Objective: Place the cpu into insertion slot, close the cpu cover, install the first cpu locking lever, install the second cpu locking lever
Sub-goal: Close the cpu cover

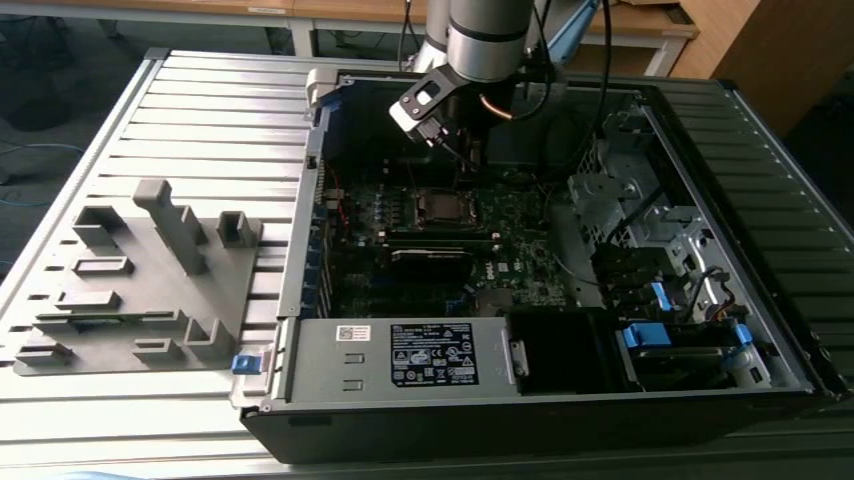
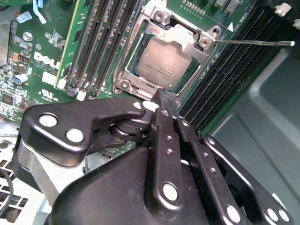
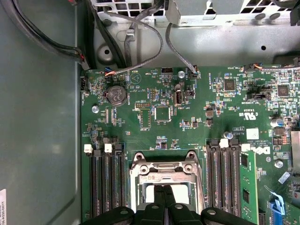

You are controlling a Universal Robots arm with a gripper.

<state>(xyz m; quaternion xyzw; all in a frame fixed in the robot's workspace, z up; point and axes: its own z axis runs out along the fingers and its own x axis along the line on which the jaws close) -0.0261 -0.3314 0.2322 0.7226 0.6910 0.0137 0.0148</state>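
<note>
Black linkage gripper (image 2: 166, 98), jaws pressed together on nothing, hovers with its tip just beside the rim of the insertion slot (image 2: 123, 79). Inside lies the cpu (image 2: 161, 64), its dull grey lid flat and matte, framed by the shiny stamped cpu cover (image 2: 185, 36) folded down over it. I judge it light and rigid but fragile underneath, so its edges are the only safe hold. A thin, springy wire locking lever (image 2: 253, 42) juts out over the memory slots (image 2: 229, 70). In the exterior view the insertion slot sits just above frame centre.
</note>
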